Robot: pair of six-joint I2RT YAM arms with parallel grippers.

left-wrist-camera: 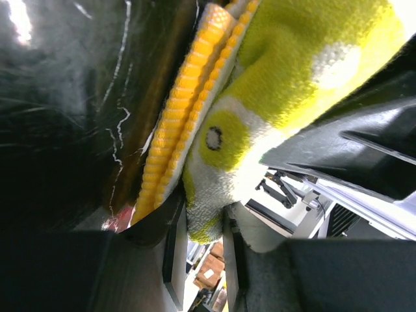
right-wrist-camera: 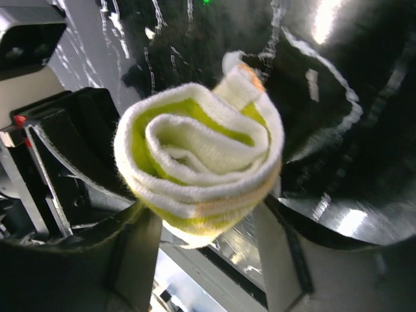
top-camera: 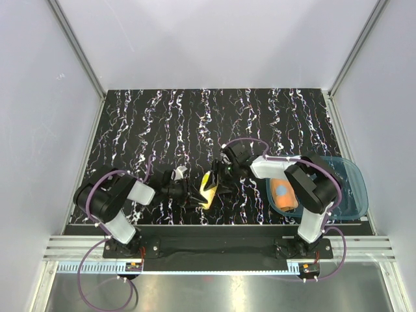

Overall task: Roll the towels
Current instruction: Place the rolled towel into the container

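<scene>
The yellow towel (top-camera: 208, 188), wound into a roll, is near the middle of the counter's (top-camera: 162, 123) near edge. The left end effector (left-wrist-camera: 202, 218) is clamped on one end of it. The right end effector (right-wrist-camera: 207, 218) is closing on the other end. The orange towel (top-camera: 284, 195) lies in the tray (top-camera: 354, 188) at the near right corner.

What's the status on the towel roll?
Shut on yellow towel: left gripper. Still closing on it: right gripper. It's wound in a spiral. Second, orange towel sits in blue tray. Nothing blocking.
</scene>
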